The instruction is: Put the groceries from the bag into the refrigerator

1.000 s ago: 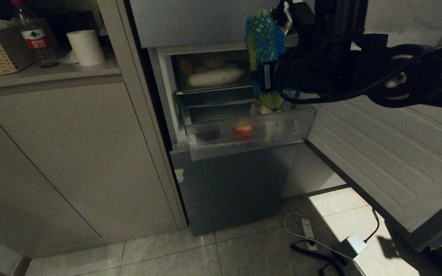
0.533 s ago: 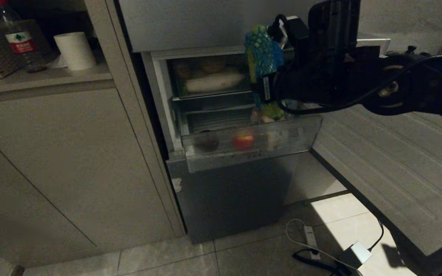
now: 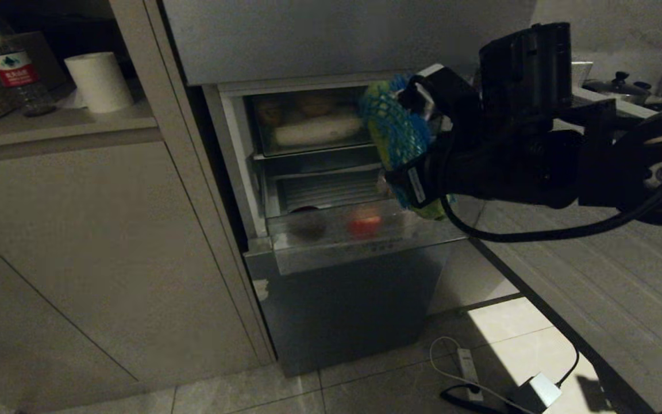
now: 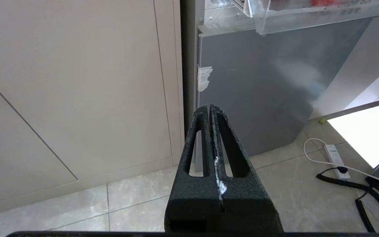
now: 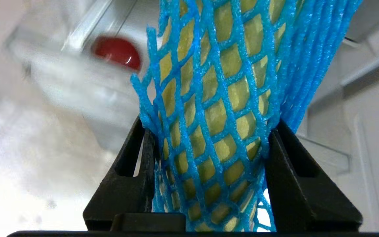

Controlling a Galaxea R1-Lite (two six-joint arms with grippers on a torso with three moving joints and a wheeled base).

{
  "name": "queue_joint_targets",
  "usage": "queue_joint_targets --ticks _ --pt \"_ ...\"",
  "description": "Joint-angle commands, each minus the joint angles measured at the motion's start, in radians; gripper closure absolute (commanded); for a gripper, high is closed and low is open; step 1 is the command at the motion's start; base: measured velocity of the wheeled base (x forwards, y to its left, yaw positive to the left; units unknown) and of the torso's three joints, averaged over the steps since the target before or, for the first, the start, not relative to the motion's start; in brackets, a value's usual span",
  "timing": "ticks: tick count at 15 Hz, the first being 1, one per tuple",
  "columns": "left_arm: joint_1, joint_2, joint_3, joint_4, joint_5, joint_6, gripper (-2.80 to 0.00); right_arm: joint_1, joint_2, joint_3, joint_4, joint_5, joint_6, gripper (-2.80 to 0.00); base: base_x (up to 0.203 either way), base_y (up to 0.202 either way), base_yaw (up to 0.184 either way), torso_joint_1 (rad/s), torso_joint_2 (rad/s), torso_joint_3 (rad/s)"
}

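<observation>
The head view is dim and murky, with the cabinet front in grey gloom. One bright patch of light falls on the floor tiles at lower right, edged by hard shadow. The left wrist view is evenly lit and sharp, its sunlit floor blown out white. The right wrist view is bright: the blue net is crisp, everything behind it smeared and washed out.

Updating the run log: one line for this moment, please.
right gripper: shut on netted yellow-green fruit | position: above open fridge drawer | left gripper: shut, idle well above floor
</observation>
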Motion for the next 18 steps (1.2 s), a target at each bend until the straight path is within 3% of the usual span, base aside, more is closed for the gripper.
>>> queue_joint_targets --ticks 1,7,15,18 --pt "0.0 0.002 0.0 -0.001 0.0 0.0 0.0 0.003 0.02 -0.014 -0.01 -0.022 -0.032 0.0 0.0 0.0 0.0 0.0 0.0 0.0" --pt "0.0 0.002 0.0 -0.001 0.0 0.0 0.0 0.014 0.217 -0.147 -0.125 -0.176 -0.342 0.0 0.0 0.0 0.0 0.0 0.0 0.0" --pt "0.0 0.002 0.0 -0.001 0.0 -0.002 0.0 -0.002 0.43 -0.421 -0.128 -0.133 -0.6 0.0 0.0 0.0 0.0 0.0 0.0 0.0" --pt "0.0 0.002 0.0 -0.001 0.0 -0.002 0.0 -0.006 0.46 -0.423 -0.134 -0.122 -0.61 0.0 0.0 0.0 0.0 0.0 0.0 0.0"
